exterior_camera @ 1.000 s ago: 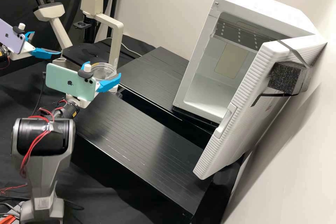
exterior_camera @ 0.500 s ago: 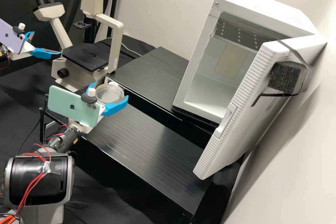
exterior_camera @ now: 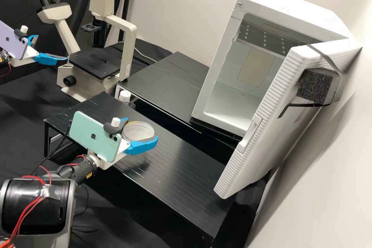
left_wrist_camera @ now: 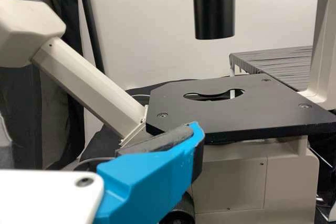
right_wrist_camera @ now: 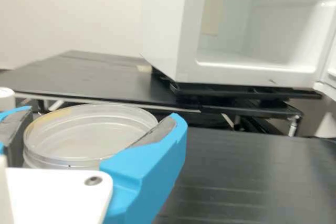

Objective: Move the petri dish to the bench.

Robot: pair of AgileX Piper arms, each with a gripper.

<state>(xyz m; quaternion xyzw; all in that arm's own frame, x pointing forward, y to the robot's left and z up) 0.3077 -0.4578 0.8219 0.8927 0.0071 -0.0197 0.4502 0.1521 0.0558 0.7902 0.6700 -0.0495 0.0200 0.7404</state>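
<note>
Petri dish: clear and round, roughly level, held over the near black counter; how much gap lies beneath it I cannot tell.
Right gripper: jaws clasping the dish from both sides.
Left gripper: jaws parted, nothing between them, just beside the microscope.
Step in hand: by my judgement the carry is nearly done, with lowering and release left.
Next move: bring the dish down flat over bare counter, let its base settle, part the jaws evenly, then back away without catching the rim; a tilted or early release could knock it or shift its lid, if it has one.
Counter: black, finely lined, glossy in patches.
Second platform: black and lined too, behind the near one, with a white-capped bottle by its corner.
White cabinet: its ribbed door wide open, on the far side.
Room: pale wall, dark cloth.
</note>
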